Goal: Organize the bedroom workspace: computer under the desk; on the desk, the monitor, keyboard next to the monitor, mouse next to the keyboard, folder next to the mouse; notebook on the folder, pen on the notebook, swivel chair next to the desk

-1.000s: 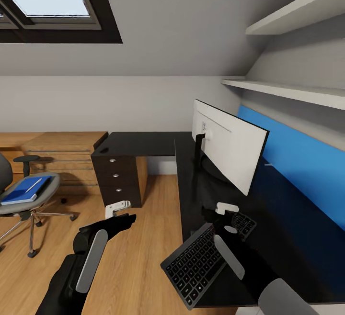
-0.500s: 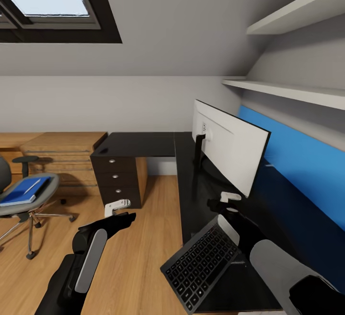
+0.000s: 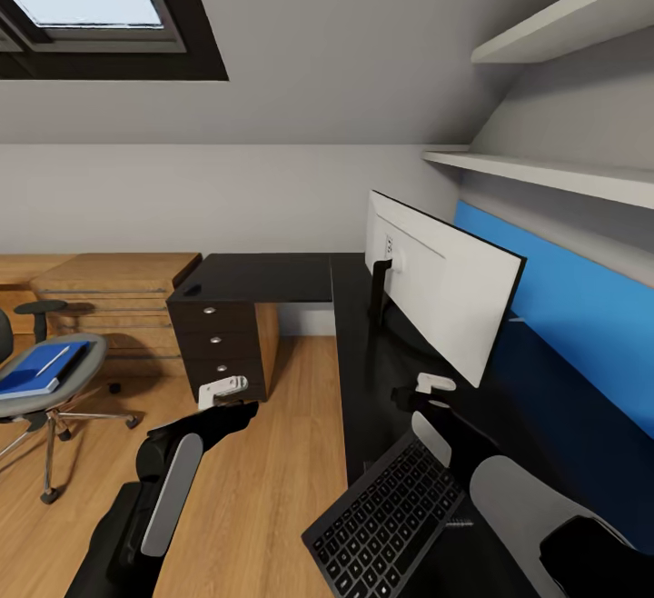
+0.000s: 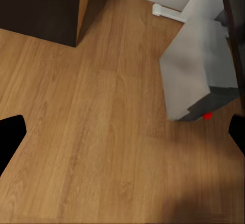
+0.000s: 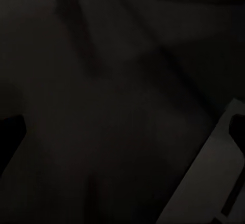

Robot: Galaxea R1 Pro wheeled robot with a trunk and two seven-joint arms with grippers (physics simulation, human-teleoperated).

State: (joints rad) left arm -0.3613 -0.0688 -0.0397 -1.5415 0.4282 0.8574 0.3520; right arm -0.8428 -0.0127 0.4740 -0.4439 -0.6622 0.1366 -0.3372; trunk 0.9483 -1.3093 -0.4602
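The monitor [image 3: 440, 284] stands on the black desk [image 3: 263, 275], its pale back towards me. The keyboard [image 3: 386, 516] lies slantwise on the desk's near part, one corner past the front edge. My right gripper [image 3: 423, 391] hovers open just beyond the keyboard's far end, below the monitor. My left gripper [image 3: 224, 391] is open over the wood floor, and its wrist view shows the grey-white computer [image 4: 196, 65] under the desk. The swivel chair [image 3: 41, 393] at far left carries the blue folder [image 3: 34, 371] with the white pen [image 3: 53, 361] on it. I cannot make out the notebook or the mouse.
Black drawers [image 3: 218, 343] with round knobs stand under the desk's left wing, with a wooden chest [image 3: 109, 294] behind them. A blue wall panel [image 3: 568, 312] and white shelves [image 3: 545, 175] run along the right. Open wood floor [image 3: 272, 489] lies between chair and desk.
My right gripper has come off the keyboard's far end and pulled back towards the monitor, and the keyboard now rests on the desk. The camera has shifted slightly. The left arm holds still.
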